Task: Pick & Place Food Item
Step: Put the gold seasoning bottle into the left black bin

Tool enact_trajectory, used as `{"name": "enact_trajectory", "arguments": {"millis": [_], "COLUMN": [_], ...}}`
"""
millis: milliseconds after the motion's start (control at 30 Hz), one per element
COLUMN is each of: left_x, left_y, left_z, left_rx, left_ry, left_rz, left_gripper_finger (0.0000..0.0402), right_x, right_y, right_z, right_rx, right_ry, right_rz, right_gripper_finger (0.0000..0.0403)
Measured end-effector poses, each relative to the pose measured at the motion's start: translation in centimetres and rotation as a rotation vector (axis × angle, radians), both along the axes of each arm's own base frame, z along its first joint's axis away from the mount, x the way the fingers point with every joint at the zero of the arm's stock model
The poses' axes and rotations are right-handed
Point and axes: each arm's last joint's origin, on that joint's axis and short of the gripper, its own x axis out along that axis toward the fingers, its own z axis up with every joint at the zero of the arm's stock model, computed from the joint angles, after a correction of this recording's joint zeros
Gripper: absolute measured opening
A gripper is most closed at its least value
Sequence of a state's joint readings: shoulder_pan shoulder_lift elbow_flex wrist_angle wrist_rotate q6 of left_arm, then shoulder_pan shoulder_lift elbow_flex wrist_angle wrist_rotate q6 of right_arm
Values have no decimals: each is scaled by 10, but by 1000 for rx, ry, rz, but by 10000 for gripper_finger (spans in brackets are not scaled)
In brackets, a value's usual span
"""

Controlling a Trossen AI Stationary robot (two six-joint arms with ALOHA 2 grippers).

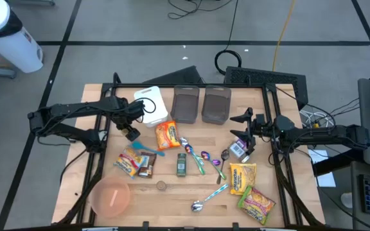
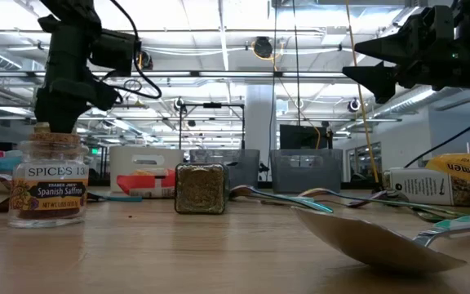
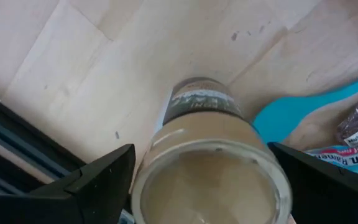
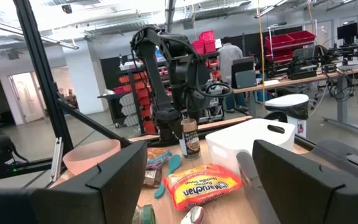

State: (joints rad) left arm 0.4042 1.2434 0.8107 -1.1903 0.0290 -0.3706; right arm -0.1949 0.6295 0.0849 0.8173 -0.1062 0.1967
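Observation:
My left gripper (image 1: 131,133) is at the table's left, open around a small jar (image 3: 210,155) with a dark label. The right wrist view shows the jar (image 4: 190,140) upright below that gripper (image 4: 178,124). My right gripper (image 1: 237,128) hovers open and empty over the table's right half, above a lying bottle with a white and purple label. Its fingers are spread wide in its own view (image 4: 197,152) and in the low view (image 2: 365,61). An orange ramen packet (image 1: 167,134) lies flat beside the jar. My left gripper is open around the jar, one finger on each side of its wide upper end (image 3: 143,186). The fingers come from above, pointing down. The jar stands upright below them. I cannot tell whether its lower end (image 3: 197,93) touches the wood.
A white bin (image 1: 151,102) and two grey containers (image 1: 186,104) stand at the back. A pink bowl (image 1: 111,196), snack packets (image 1: 133,162), a blue spatula (image 1: 149,151), a green spice jar (image 1: 181,163), spoons (image 1: 204,160), yellow ramen packets (image 1: 243,176) and a saffron jar (image 2: 47,184) crowd the middle and front.

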Motion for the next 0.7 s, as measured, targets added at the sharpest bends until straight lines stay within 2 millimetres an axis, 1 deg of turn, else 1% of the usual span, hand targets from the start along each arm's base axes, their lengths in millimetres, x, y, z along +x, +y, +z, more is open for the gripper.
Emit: {"name": "enact_trajectory", "arguments": {"millis": [233, 700], "left_x": [0, 0], "left_y": [-1, -1], "left_z": [-12, -23], "left_rx": [-9, 6], "left_ry": [-26, -54], "left_rz": [-14, -22], "left_gripper_finger": [365, 365], "right_x": [0, 0], "right_y": [0, 0], "right_z": [0, 0], "right_rx": [0, 0], "right_ry": [1, 3], "right_rz": [0, -1], "right_gripper_finger": [283, 283]}}
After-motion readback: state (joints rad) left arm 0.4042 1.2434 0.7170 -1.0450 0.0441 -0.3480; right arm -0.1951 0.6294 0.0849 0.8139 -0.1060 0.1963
